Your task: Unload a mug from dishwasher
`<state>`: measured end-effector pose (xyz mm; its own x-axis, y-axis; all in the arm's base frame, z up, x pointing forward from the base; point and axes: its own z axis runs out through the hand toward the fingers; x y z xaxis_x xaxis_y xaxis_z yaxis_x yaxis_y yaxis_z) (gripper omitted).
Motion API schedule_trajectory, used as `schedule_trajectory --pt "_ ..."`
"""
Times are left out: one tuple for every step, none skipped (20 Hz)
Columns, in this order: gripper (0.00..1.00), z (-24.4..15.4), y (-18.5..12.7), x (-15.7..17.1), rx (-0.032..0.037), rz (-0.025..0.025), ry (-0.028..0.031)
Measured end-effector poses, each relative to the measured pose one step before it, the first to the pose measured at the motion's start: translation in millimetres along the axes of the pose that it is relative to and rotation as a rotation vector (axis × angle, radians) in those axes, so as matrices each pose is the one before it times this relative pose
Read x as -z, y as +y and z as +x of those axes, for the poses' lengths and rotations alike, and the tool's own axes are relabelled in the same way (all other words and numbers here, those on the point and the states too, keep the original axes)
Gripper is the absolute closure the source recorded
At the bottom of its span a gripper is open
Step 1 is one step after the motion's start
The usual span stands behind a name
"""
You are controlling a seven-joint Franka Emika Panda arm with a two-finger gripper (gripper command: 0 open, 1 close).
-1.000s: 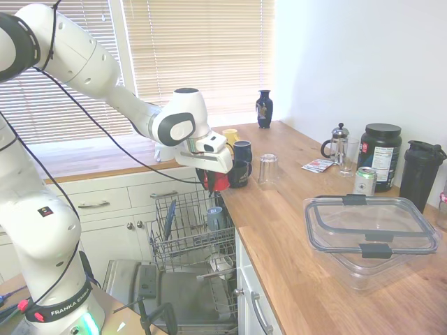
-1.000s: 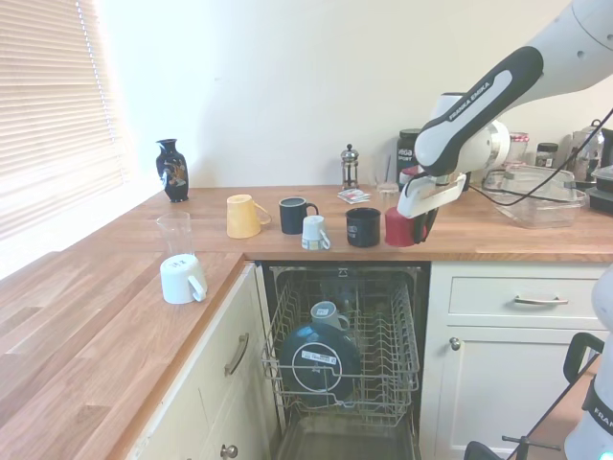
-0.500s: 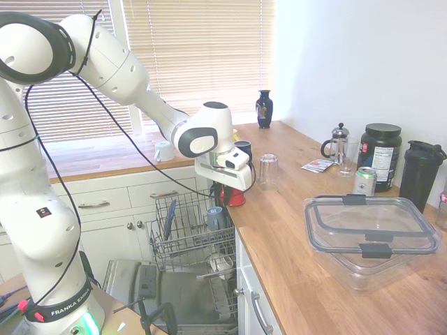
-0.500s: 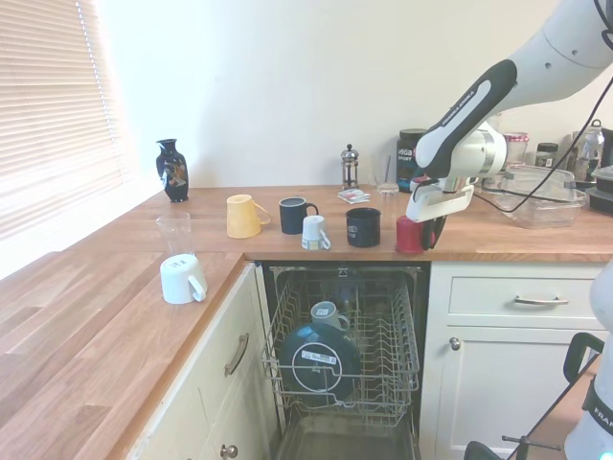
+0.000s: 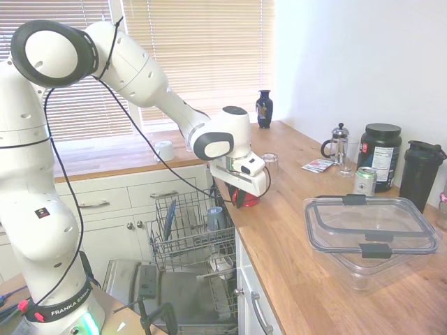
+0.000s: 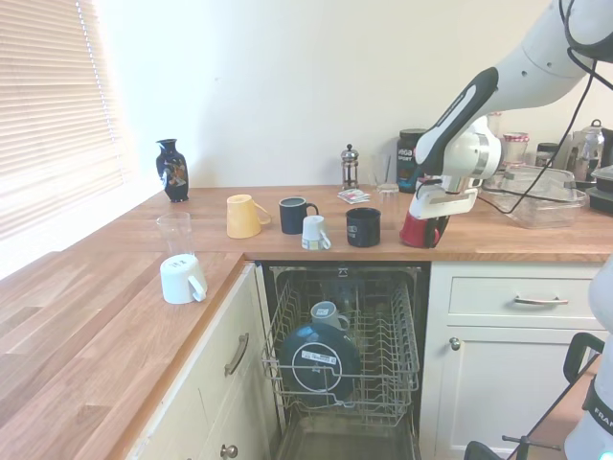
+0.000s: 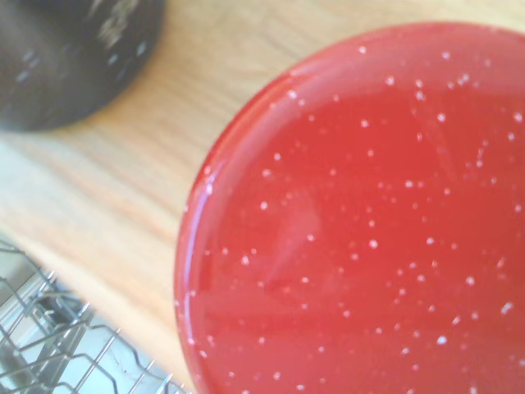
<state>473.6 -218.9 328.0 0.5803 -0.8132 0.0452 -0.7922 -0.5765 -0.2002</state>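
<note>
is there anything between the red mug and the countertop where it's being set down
Nothing visible. The hand has the red mug at the wooden countertop, just right of the black mug, which stands apart from it. Whether its base already touches the wood cannot be told. The wrist view shows bare wood beside it.
</note>
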Motion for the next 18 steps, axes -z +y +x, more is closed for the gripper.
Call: schedule_trajectory --pt "1.0 2.65 -0.85 -0.27 -0.00094 -0.00109 0.00031" --pt "1.0 2.3 -0.93 0.07 -0.00228 -0.00168 -0.00309" --pt "1.0 2.31 -1.01 -0.57 -0.00522 -0.00261 -0.00316" --pt "1.0 2.68 -1.69 -0.23 -0.00637 -0.0033 -0.00008" --pt "1.0 2.59 -1.71 -0.25 -0.00982 -0.0054 -0.00023" --pt "1.0 2.86 -2.0 -0.19 -0.00962 -0.007 0.00154" --pt "1.0 2.93 -2.12 -0.32 -0.00768 -0.00498 0.00168" --pt "1.0 2.75 -1.94 -0.25 -0.00471 -0.00284 0.00169" --pt "1.0 2.14 -1.71 -0.29 -0.00213 -0.00394 -0.00212" --pt "1.0 2.16 -1.63 -0.34 -0.00154 -0.00339 -0.00249" --pt "1.0 2.11 -1.66 -0.03 -0.00055 -0.00175 -0.00018" --pt "1.0 1.57 -1.43 -0.43 -0.00084 -0.00308 -0.00234" --pt "1.0 1.32 -1.33 -0.21 -0.0005 -0.00257 -0.00192" --pt "1.0 1.3 -1.22 0.05 0.00023 -0.0019 -0.00174" --pt "1.0 1.13 -1.03 -0.23 0.00032 -0.00171 -0.00207" --pt "1.0 0.91 -1.11 -0.09 0.00096 -0.00215 -0.00289" --pt "1.0 0.61 -1.03 0.03 0.00058 -0.00272 -0.00303" --pt "0.0 0.6 -0.97 0.13 0.00084 -0.00432 -0.00333"
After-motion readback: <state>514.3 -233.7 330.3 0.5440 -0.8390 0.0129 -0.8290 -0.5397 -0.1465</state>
